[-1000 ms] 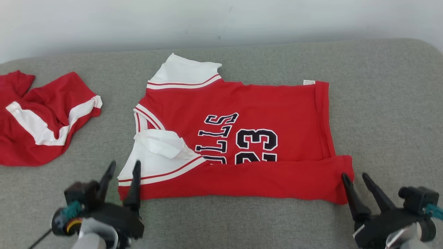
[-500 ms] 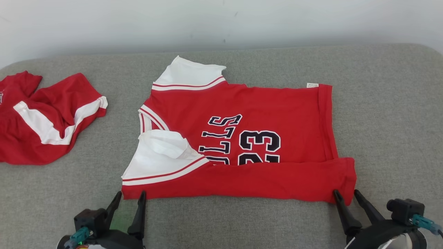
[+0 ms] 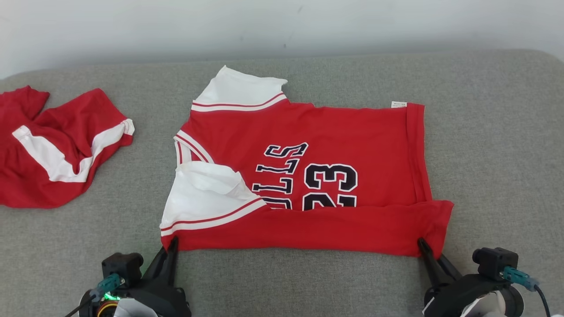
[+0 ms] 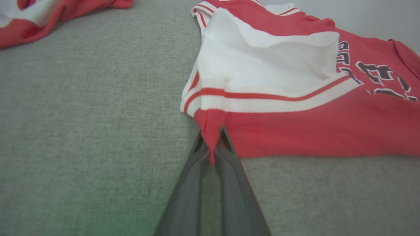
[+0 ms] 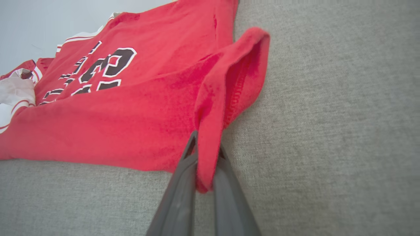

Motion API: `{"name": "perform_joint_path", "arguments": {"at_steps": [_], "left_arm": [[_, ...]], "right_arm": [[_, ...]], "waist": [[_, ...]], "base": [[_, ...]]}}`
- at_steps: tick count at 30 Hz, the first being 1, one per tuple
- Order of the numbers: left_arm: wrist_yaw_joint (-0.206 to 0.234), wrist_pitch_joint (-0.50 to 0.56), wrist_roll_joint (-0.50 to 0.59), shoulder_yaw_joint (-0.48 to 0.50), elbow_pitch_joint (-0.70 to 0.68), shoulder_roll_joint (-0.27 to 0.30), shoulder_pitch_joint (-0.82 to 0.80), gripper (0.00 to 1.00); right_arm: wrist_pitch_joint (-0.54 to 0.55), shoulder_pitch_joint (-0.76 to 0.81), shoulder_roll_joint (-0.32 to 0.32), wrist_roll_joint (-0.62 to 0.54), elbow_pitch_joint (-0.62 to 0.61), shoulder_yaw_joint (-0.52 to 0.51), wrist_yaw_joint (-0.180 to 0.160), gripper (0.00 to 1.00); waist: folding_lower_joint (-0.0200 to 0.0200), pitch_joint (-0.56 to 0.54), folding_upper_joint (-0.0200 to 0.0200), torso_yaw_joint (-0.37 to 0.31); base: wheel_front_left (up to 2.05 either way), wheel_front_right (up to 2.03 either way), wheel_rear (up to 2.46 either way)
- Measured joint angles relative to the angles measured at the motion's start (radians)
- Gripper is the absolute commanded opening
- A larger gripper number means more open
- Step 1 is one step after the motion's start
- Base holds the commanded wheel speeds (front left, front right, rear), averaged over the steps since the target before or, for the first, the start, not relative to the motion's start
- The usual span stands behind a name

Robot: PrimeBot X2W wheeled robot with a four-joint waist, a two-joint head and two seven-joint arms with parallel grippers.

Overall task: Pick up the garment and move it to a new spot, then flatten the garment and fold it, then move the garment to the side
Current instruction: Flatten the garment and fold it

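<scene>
- Half a second ago both sets of jaws stood spread; now the left gripper (image 3: 172,243) and right gripper (image 3: 423,245) each pinch a near corner of the red jersey (image 3: 317,132).
- It lies flat on the grey cushion (image 3: 493,154) (near edge folded over), a corner bunched between each pair of jaws.
- 2 grippers, 1 jersey, 1 crumpled red garment (image 3: 57,149) to the left.

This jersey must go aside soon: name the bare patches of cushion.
Widest: the grey cushion right of the jersey. Narrower: the lane between the jersey and the crumpled red garment. Crowded: the left end, under that garment.
</scene>
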Motion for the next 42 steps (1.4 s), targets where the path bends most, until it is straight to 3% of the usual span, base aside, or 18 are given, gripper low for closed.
{"name": "perform_joint_path", "arguments": {"at_steps": [10, 24, 25, 26, 27, 38, 42], "left_arm": [[0.003, -0.003, 0.001, 0.025, -0.109, -0.021, 0.116, 0.00], [0.044, -0.003, 0.006, 0.011, -0.261, -0.065, 0.350, 0.00], [0.045, -0.003, 0.005, 0.015, -0.262, -0.067, 0.353, 0.00], [0.054, -0.003, 0.015, 0.016, -0.264, -0.067, 0.356, 0.76], [0.058, -0.003, 0.022, 0.021, -0.268, -0.067, 0.356, 1.00], [0.107, -0.003, 0.153, 0.179, -0.418, -0.066, 0.355, 1.00], [0.105, -0.003, 0.204, 0.245, -0.485, -0.081, 0.349, 1.00]], "right_arm": [[-0.024, 0.071, -0.056, 0.028, -0.048, -0.012, 0.000, 0.00], [0.081, 0.302, -0.092, 0.005, -0.202, -0.141, 0.000, 0.00], [0.084, 0.308, -0.087, -0.003, -0.210, -0.150, 0.000, 0.34], [0.091, 0.314, -0.072, -0.013, -0.224, -0.169, 0.000, 1.00], [0.093, 0.316, -0.065, -0.024, -0.230, -0.178, 0.000, 1.00], [0.011, 0.313, -0.014, -0.118, -0.354, -0.286, 0.000, 1.00], [-0.026, 0.298, 0.001, -0.140, -0.401, -0.303, 0.000, 1.00]], "waist": [[0.0000, -0.073, -0.0001, 0.015], [-0.0001, -0.129, -0.0002, 0.038], [-0.0001, -0.130, -0.0002, 0.040], [0.0000, -0.132, -0.0001, 0.042], [-0.0001, -0.132, -0.0001, 0.043], [-0.0001, -0.153, -0.0002, 0.039], [-0.0001, -0.163, -0.0002, 0.037]], "base": [[0.00, 0.00, 0.00], [0.00, 0.00, 0.00], [0.00, 0.00, 0.00], [0.00, 0.00, 0.00], [0.00, 0.00, 0.00], [0.00, 0.00, 0.00], [0.00, 0.00, 0.00]]}}
